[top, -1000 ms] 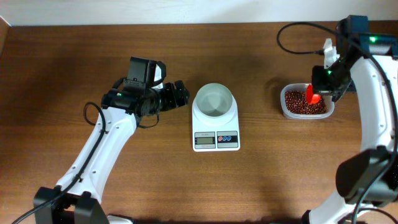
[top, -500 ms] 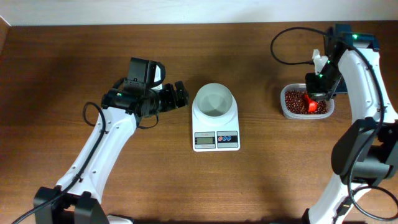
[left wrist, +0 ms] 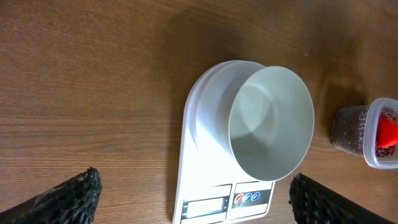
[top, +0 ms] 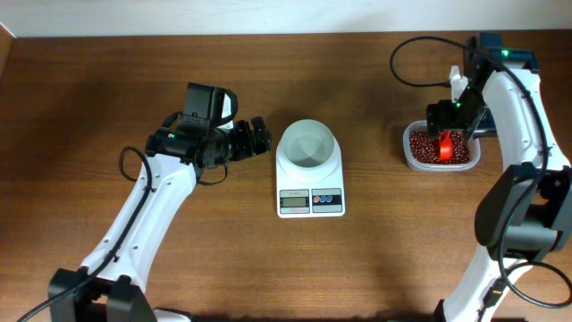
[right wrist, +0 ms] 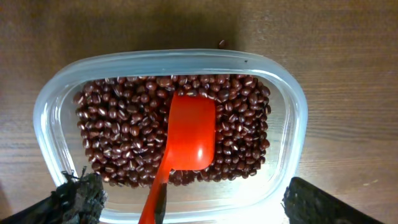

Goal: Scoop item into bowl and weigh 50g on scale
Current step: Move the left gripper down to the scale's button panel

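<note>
A brown wooden table (top: 89, 179) is carrying everything. The left arm (top: 152, 206) is reaching in from the lower left. Its left gripper (top: 257, 136) is hanging just beside the left side of the scale, apart from it. In the left wrist view its black fingers (left wrist: 74, 196) are standing wide apart with nothing between them.

The right arm (top: 527, 134) is bending over the right side of the table, and the right gripper (top: 444, 121) is hovering over the tub. In the right wrist view its fingers (right wrist: 81, 196) are also standing wide apart.

The small white digital kitchen scale (top: 310, 179) is sitting in the middle of the table, its grey display (top: 294, 202) and round buttons (left wrist: 247, 197) facing the near edge. The round white bowl with thin smooth walls (top: 308, 143) is standing upright on the scale's platform, and its inside is showing smooth and white.

Well apart to the right, the clear rounded-rectangular plastic tub (right wrist: 298, 124) is resting on the wood. A red plastic scoop (right wrist: 193, 137) is lying in it, with the cup on top of the beans. Its handle is running off the lower edge of the right wrist view between the fingers and is touching neither of them where it shows.

The small dark reddish-brown beans (right wrist: 118, 137) are filling the bottom of the tub as a loose layer around and under the scoop. One dark grain (right wrist: 222, 43) is lying on the table just outside the far rim.
</note>
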`<action>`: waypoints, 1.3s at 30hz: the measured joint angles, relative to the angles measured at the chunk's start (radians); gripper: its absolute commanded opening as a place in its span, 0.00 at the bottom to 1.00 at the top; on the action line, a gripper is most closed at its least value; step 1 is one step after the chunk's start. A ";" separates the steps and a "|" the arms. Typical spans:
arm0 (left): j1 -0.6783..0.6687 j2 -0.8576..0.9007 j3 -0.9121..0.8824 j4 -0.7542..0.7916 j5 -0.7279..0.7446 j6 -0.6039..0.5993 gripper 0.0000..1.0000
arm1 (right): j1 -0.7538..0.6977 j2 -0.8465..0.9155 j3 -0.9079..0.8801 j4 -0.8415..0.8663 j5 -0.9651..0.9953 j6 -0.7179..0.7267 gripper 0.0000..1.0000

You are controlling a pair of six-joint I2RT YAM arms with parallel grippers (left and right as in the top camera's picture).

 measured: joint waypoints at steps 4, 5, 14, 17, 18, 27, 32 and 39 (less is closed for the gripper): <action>0.000 0.000 0.000 0.001 -0.033 0.000 0.99 | 0.000 0.000 0.000 0.062 -0.001 0.003 0.99; 0.000 0.000 0.000 0.000 -0.041 0.000 0.99 | 0.000 0.000 0.000 0.070 -0.006 0.002 0.99; -0.002 0.000 0.000 -0.006 -0.048 0.006 0.00 | 0.000 0.000 0.000 0.072 -0.012 0.003 0.99; -0.079 0.000 0.000 -0.035 -0.058 0.029 0.00 | 0.000 0.000 0.000 0.073 -0.012 0.003 0.99; -0.125 0.000 0.000 -0.058 -0.061 0.070 0.00 | 0.000 0.000 0.000 0.072 -0.012 0.003 0.99; -0.350 0.000 0.000 -0.138 -0.138 0.207 0.00 | 0.000 0.000 0.000 0.073 -0.012 0.003 0.99; -0.393 0.000 -0.023 -0.133 -0.156 0.304 0.00 | 0.000 0.000 0.000 0.072 -0.012 0.003 0.99; -0.485 0.000 -0.048 -0.061 -0.273 0.599 0.00 | 0.000 0.000 0.000 0.073 -0.012 0.003 0.99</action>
